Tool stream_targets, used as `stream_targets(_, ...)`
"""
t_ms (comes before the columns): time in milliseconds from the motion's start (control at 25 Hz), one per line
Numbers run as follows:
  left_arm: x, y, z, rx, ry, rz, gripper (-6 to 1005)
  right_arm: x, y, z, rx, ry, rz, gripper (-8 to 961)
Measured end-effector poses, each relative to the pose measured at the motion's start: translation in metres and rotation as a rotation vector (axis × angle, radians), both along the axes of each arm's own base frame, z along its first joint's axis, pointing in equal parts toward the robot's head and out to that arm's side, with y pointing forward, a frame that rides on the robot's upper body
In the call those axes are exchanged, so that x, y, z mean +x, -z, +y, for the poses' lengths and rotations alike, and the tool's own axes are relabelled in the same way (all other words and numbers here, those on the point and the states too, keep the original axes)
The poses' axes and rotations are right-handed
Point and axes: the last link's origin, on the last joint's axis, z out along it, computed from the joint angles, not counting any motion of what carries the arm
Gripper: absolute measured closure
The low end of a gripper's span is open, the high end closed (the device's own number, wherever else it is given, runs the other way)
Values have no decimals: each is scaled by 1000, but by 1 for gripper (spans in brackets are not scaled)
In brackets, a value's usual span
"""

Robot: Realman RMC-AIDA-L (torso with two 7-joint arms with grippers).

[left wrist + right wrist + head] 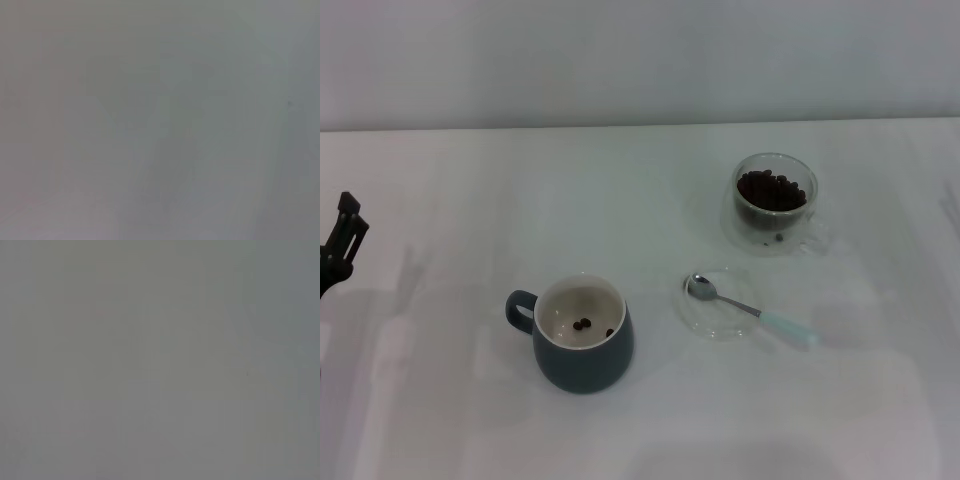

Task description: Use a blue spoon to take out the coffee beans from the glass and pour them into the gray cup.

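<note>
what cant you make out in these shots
- Left end effector: cut off by the head view's left edge; open or shut unclear.
- Right end effector: in no view.
- Both wrist views: featureless gray.
- Dark roasted coffee beans in the clear double-walled glass: depth hidden.

Bare table (440, 420) lies open on the near left and along the far edge. The mug (582, 348), saucer (718, 308) with spoon (752, 312), and glass (775, 205) stand apart, leaving gaps between them.
</note>
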Motion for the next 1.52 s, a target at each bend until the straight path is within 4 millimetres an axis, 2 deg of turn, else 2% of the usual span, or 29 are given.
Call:
stream_targets(360,1,1,0,-1,1,-4,107,-6,0,7,-3,-18,0,79)
stream_targets(920,-1,3,-5,-10,-3,-8,106,-6,1,7,0,-14,6,79)
stream_targets(1160,1,2,-7,-23,26,-92,106,-7,8,6,-16,-11,16,79)
stream_targets(1520,0,2,-9,-29,27,-83,107,-9,12,7,-30,-12,19,79)
